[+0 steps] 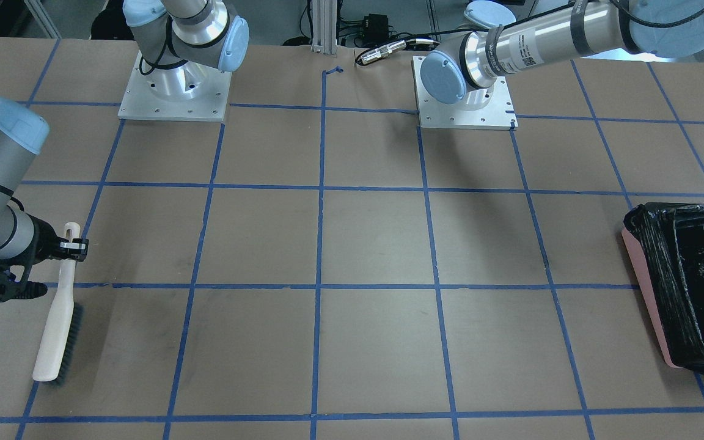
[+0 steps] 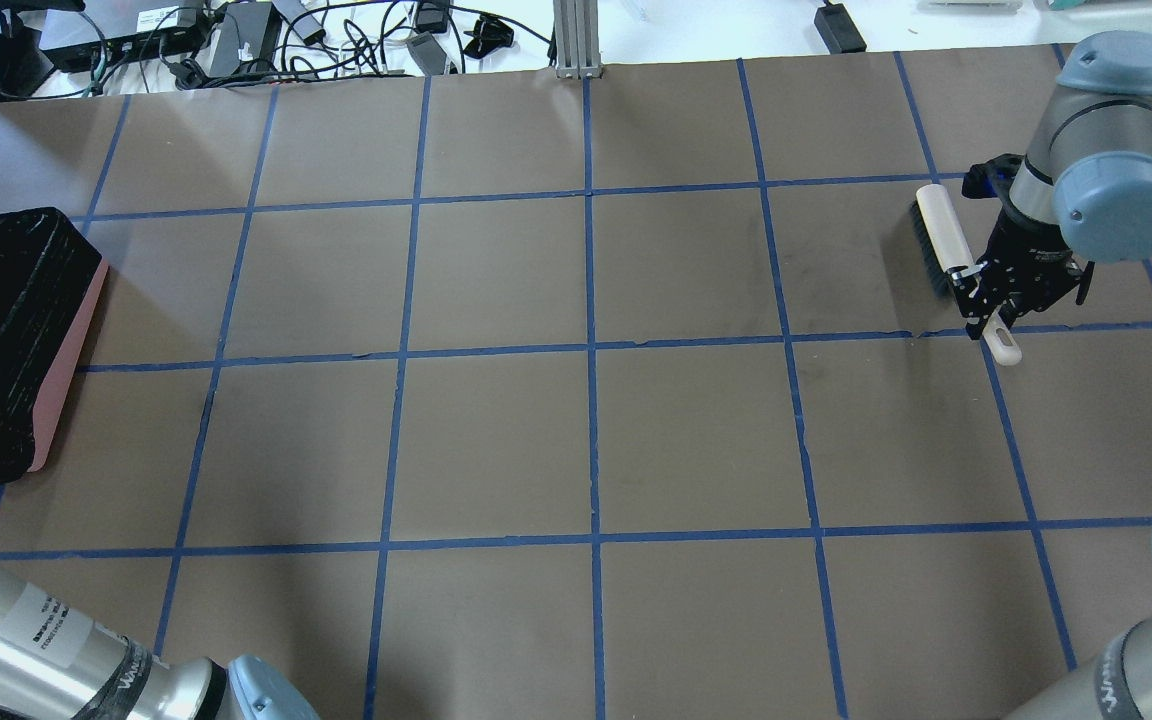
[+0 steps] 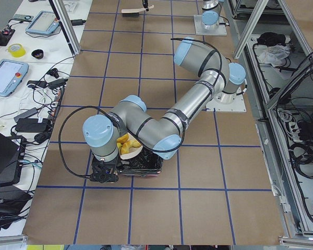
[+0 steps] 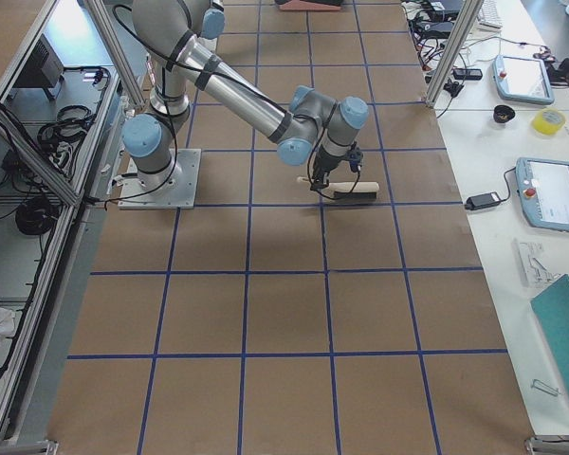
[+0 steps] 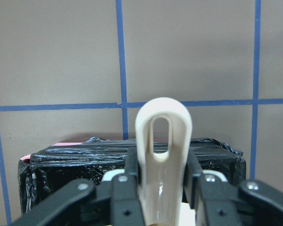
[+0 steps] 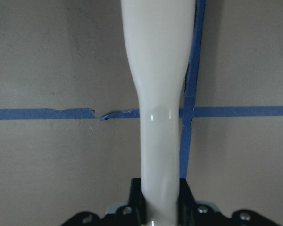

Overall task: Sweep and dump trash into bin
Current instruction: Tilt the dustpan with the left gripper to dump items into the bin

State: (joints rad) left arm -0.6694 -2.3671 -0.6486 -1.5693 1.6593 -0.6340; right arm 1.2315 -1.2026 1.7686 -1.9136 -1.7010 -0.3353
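The bin (image 1: pixel 648 293), pink with a black bag, stands at the table's end on my left side; it also shows in the overhead view (image 2: pixel 66 370). My left gripper (image 5: pixel 162 183) is shut on the beige dustpan's handle (image 5: pixel 162 141) and holds the dustpan (image 3: pixel 133 152) over the bin (image 3: pixel 146 165). Yellow and tan trash pieces (image 3: pixel 124 143) lie on the dustpan. My right gripper (image 2: pixel 986 290) is shut on the white brush's handle (image 6: pixel 162 94); the brush (image 2: pixel 939 235) rests with its bristles on the table at the far right.
The brown table surface (image 2: pixel 586 450) carries a blue tape grid. Both arm bases (image 1: pixel 175 91) are bolted at the robot side. Cables and electronics (image 2: pixel 236 35) lie past the far edge.
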